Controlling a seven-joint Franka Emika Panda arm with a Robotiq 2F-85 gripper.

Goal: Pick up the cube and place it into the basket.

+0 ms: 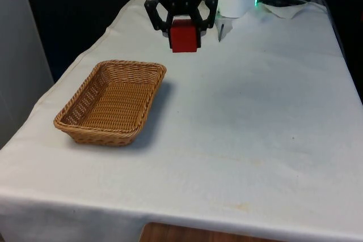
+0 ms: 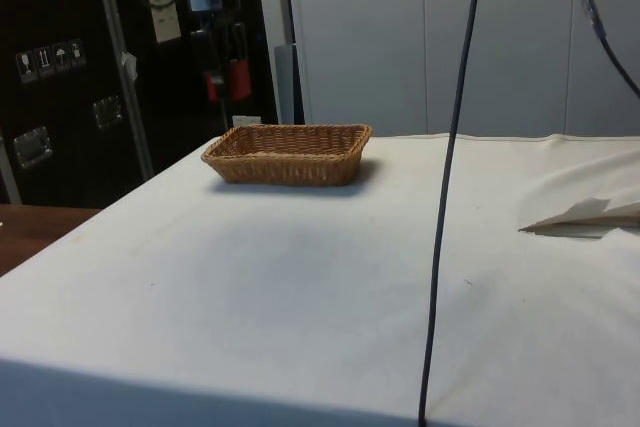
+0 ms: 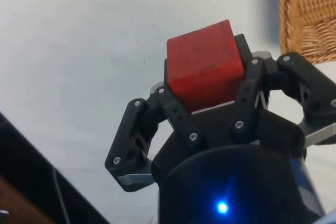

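Front view: black two-finger pincer [image 1: 182, 33] clamped on red wooden cube [image 1: 184, 36], lifted off the surface, beyond the woven wicker basket [image 1: 150, 68]. Carry step; next likely shift over basket, lower, release.

Front and side views share the basket [image 1: 111, 102]; wrist view looks down.

Even soft light, faint shadow beside basket [image 1: 110, 103], dark background
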